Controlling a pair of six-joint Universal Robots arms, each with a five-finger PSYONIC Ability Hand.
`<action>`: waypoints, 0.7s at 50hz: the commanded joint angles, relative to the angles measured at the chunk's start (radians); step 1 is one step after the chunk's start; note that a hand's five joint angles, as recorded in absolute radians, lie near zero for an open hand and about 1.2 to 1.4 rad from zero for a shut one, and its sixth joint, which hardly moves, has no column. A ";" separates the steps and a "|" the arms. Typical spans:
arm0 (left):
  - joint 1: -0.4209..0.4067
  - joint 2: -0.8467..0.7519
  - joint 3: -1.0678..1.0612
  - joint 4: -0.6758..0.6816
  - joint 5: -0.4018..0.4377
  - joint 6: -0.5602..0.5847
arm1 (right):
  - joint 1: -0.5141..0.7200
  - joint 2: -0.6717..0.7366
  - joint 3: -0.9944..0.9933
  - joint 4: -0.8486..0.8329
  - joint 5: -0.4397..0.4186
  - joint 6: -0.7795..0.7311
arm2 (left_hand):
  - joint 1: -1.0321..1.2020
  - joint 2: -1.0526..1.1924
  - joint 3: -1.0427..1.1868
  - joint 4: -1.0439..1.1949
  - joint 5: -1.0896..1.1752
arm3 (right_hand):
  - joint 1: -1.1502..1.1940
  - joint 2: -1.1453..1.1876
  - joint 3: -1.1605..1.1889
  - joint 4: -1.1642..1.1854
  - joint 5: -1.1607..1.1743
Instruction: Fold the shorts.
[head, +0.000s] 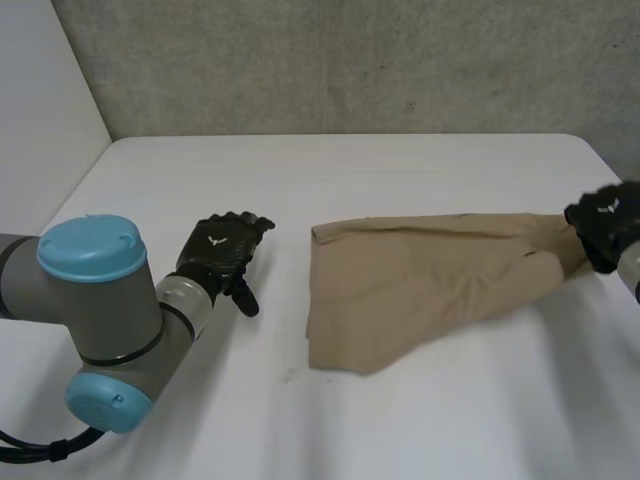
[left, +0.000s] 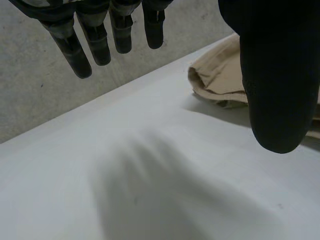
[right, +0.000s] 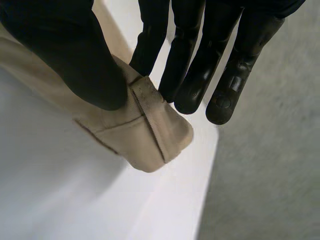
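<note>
The tan shorts (head: 430, 285) lie on the white table (head: 330, 180), stretched from the middle toward the right edge. My right hand (head: 603, 228) grips their right end. In the right wrist view the thumb (right: 75, 60) and fingers (right: 195, 75) pinch a seamed corner of the shorts (right: 145, 135), lifted off the table. My left hand (head: 222, 255) hovers over bare table to the left of the shorts, a short gap away. Its fingers (left: 87, 40) hang straight and hold nothing, with the near edge of the shorts (left: 220, 75) beyond the thumb (left: 275, 75).
A grey concrete wall (head: 350, 60) runs behind the table. The table's right edge (right: 210, 175) lies just past my right hand. Bare tabletop spreads in front of and behind the shorts.
</note>
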 joint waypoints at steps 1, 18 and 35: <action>0.000 0.009 -0.001 0.000 -0.002 0.000 | 0.300 0.010 -0.152 0.025 -0.010 -0.100 | 0.006 -0.002 -0.015 -0.005 -0.022 | 0.437 0.235 0.216 0.204 0.267; 0.036 0.059 0.015 -0.002 -0.031 -0.011 | 0.657 0.165 -0.140 0.011 -0.217 -0.070 | -0.021 -0.028 -0.042 -0.031 -0.048 | -0.560 -0.761 -0.781 -0.792 -0.730; -0.058 0.040 0.239 -0.020 -0.022 -0.147 | 0.397 0.077 -0.250 -0.042 -0.211 0.886 | -0.012 -0.020 -0.033 -0.022 -0.039 | -0.785 -0.987 -1.006 -1.018 -0.955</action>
